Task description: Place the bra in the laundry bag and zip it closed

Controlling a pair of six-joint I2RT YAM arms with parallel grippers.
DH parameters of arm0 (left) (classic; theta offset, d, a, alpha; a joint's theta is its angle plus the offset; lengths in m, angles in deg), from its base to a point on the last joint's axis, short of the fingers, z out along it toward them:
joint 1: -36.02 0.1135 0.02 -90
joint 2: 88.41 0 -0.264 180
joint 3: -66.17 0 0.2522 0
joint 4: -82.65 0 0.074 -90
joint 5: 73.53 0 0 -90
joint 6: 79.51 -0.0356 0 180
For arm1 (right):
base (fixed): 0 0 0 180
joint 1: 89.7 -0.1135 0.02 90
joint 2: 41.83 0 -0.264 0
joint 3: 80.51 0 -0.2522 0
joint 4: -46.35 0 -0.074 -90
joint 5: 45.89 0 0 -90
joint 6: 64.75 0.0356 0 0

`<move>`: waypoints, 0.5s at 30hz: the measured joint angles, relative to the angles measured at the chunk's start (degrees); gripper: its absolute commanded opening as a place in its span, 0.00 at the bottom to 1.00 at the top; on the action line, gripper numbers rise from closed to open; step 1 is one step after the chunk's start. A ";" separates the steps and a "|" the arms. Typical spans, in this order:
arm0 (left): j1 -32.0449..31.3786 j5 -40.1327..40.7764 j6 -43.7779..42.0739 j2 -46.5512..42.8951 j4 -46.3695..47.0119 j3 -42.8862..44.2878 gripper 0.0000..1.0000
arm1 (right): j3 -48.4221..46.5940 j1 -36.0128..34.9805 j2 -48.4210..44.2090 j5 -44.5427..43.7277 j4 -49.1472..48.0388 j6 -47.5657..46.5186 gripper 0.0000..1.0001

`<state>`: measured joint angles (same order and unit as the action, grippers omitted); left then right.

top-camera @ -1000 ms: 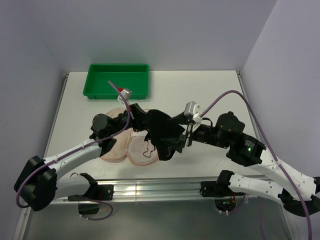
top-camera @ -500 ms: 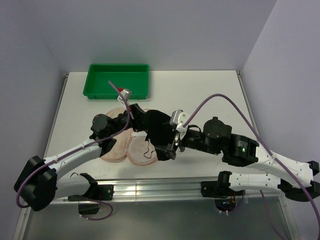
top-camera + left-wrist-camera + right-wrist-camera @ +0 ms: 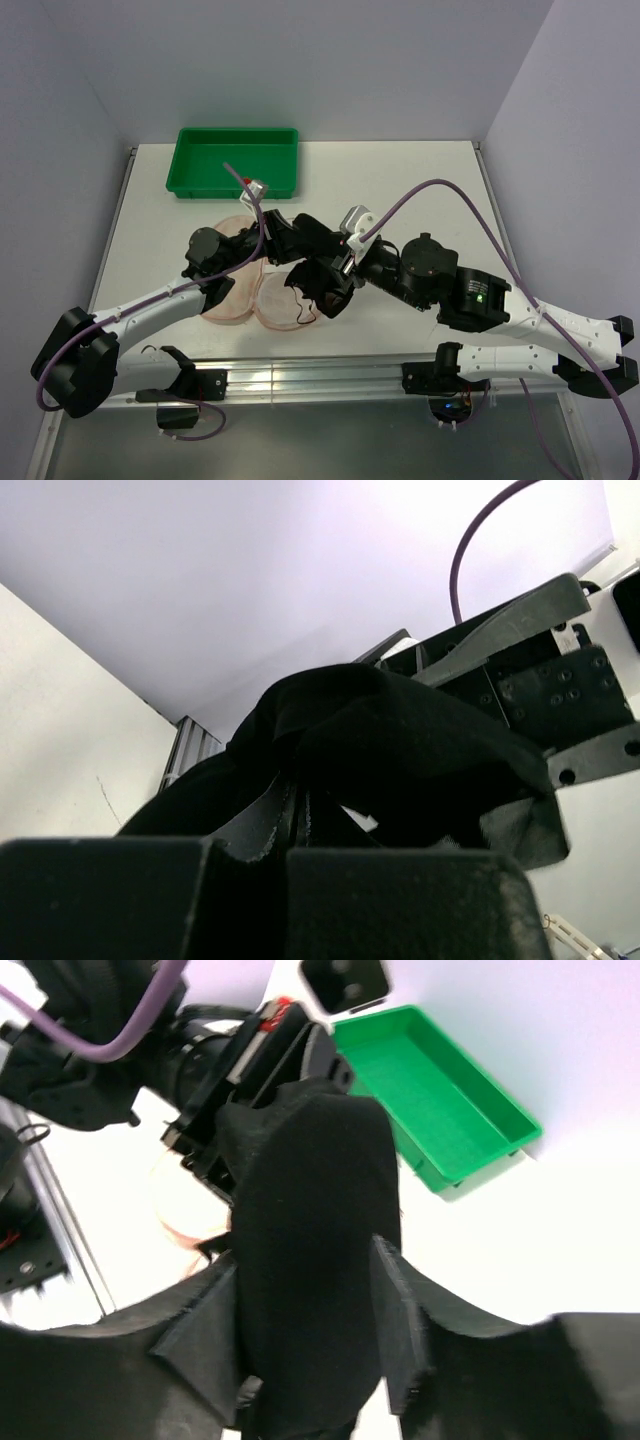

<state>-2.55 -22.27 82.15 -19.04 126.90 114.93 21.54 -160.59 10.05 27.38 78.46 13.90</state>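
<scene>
The black bra [image 3: 318,270] hangs bunched between my two grippers, just above the right lobe of the open pale pink laundry bag [image 3: 275,308]. A thin black strap trails down onto that lobe. My left gripper [image 3: 287,238] is shut on the bra's far edge; in the left wrist view its fingers [image 3: 262,825] pinch black fabric [image 3: 400,740]. My right gripper [image 3: 338,268] is closing on the bra's near right part. In the right wrist view the bra [image 3: 310,1210] fills the gap between the fingers [image 3: 398,1310], and the bag [image 3: 172,1198] shows as a pale patch below.
A green plastic tray [image 3: 238,160] stands at the back left of the white table and also shows in the right wrist view [image 3: 440,1090]. Both arms crowd the middle over the bag. An aluminium rail [image 3: 300,378] runs along the near edge.
My right arm has turned a little, and its gripper has begun to close on the bra. The bra has gone from spread out to bunched over the bag. The left arm has barely moved.
</scene>
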 measured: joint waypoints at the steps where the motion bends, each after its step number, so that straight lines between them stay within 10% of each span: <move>1: 0.00 -0.04 0.00 0.00 0.00 0.00 0.00 | 0.00 0.00 -0.02 -0.72 -0.33 -0.07 0.49; 8: 0.00 -0.50 -0.33 0.02 -0.31 0.00 0.02 | -0.04 0.00 -1.14 -3.04 -1.22 1.22 0.05; 13: 0.02 0.42 -6.51 -2.16 -8.94 0.17 0.83 | -4.59 0.68 0.20 -3.61 2.86 4.24 0.00; 15: 0.09 2.19 -10.69 -5.20 -16.55 0.83 0.89 | -7.74 2.58 1.42 -2.80 4.90 5.88 0.00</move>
<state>-2.46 -20.09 71.46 -24.25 110.36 115.76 13.81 -158.01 11.47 24.58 83.36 19.78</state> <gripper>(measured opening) 0.819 0.030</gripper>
